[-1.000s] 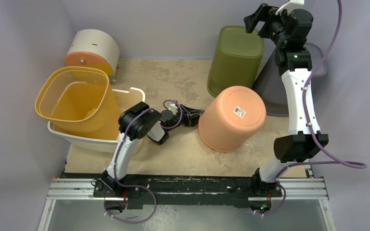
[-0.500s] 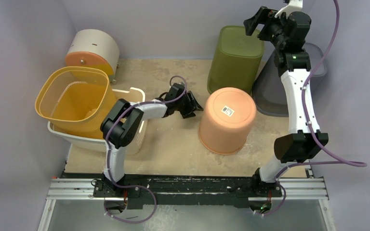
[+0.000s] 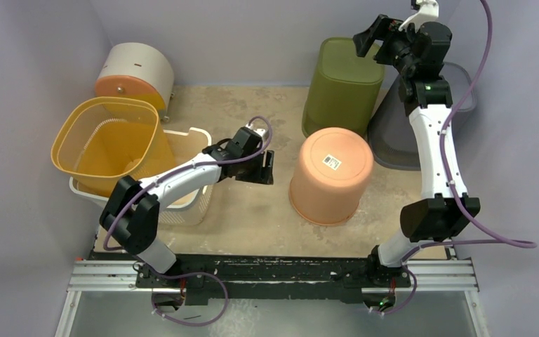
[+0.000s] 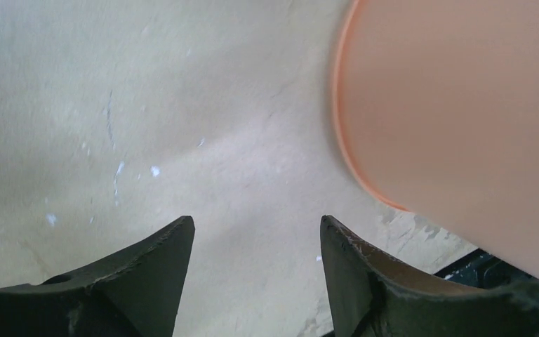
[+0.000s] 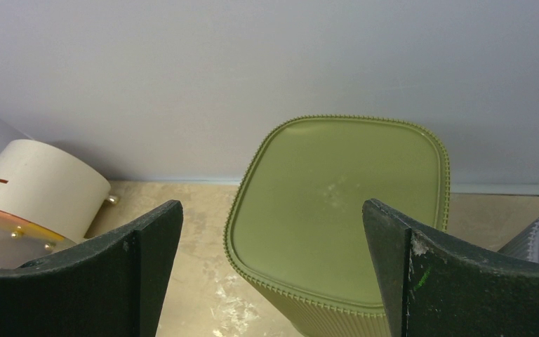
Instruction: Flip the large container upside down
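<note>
The large salmon-orange container stands upside down on the table, its flat bottom with a barcode label facing up. My left gripper is open and empty, just left of the container and apart from it. In the left wrist view the gripper hangs over bare table, with the container's wall and rim at the upper right. My right gripper is open and empty, held high at the back above the green bin. In the right wrist view that gripper holds nothing.
An upside-down olive green bin stands at the back, also in the right wrist view. A grey bin leans behind the right arm. A yellow mesh basket sits in a white basket at left. A white and orange drum lies at the back left.
The salmon container went from tilted to standing upside down. My left gripper let go of it and drew back to the left. The right arm barely moved.
</note>
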`<state>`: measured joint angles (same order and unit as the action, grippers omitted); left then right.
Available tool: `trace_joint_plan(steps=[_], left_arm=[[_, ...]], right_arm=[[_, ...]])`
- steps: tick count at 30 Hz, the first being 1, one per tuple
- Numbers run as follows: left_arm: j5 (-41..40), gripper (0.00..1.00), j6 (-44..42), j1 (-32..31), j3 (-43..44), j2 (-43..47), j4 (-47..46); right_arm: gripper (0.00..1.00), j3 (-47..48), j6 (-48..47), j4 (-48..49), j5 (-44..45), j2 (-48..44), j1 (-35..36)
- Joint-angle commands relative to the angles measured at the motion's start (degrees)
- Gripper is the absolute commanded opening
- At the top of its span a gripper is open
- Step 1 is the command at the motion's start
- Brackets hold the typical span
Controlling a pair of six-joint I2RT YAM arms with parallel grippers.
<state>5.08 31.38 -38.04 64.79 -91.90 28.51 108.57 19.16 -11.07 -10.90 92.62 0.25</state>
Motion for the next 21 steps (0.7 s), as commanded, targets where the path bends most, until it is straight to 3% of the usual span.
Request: trace_joint_plan(steps=[1, 9, 15, 21], left_arm=[[-4.3, 0.64, -5.1, -2.5, 1.6, -1.7, -8.9], [-2.5, 0.66, -6.2, -9.4, 10.6, -11.0, -13.6], [5.1, 0.67, -3.8, -11.2, 16.7, -14.6, -20.5], [13.1, 0.67, 2.8, -14.6, 31.9, -26.0, -25.1]], right_arm=[[1.00, -0.1, 1.1, 2.9, -1.6, -2.3, -0.3], [1.00, 0.4, -0.7, 1.5, -0.4, -3.7, -0.3], [1.00, 0.2, -1.0, 1.3, 0.5, -4.5, -0.5], [1.00, 1.5, -1.1, 1.1, 1.0, -3.4, -1.2]])
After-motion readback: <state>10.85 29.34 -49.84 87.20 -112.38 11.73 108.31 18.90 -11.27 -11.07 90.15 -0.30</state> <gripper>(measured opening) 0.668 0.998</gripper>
